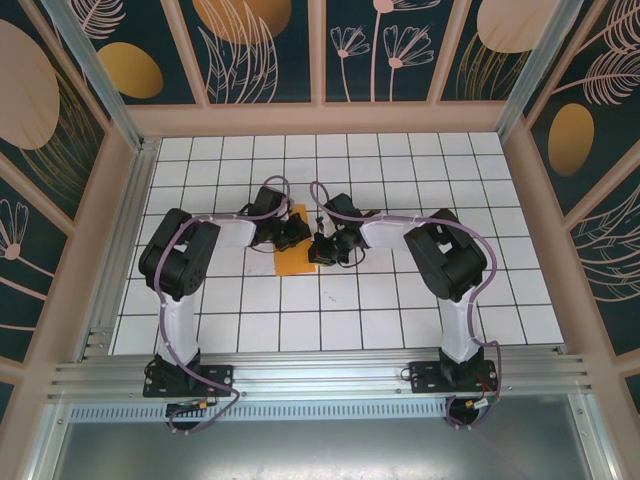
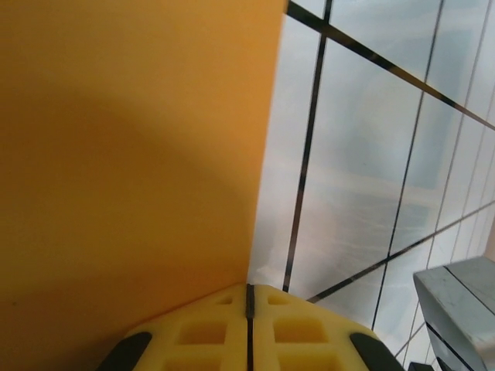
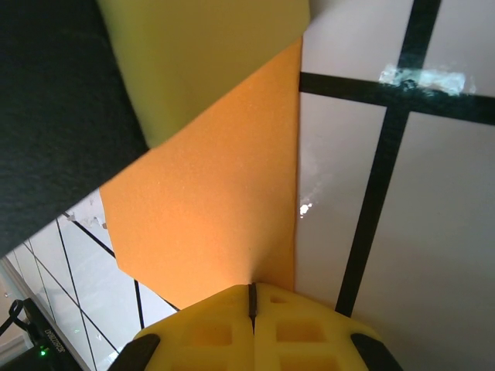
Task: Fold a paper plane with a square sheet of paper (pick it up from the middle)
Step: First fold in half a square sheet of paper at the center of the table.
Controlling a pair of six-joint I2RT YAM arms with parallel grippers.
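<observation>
Surface: a white tabletop ruled into squares by black lines, boxed in by dark teal wall panels with pale leaf drawings and dull orange ovals.
Arms: we see both bent inward from the near edge, their wrists meeting at the middle of the grid.
Orange paper sheet: at the table's centre, between the two grippers. From above it reads as a narrow strip, longer than wide, its middle partly hidden under the left gripper.
Left gripper: in its wrist view the yellow pads are pressed together with no gap, and the paper's straight edge runs right down into the seam. We take it as pinched there.
Right gripper: just right of the paper. Its pads are likewise closed tight, and the orange surface narrows into the line where they meet, so it is gripped.
Tiles: bare beside the paper in both wrist views.
</observation>
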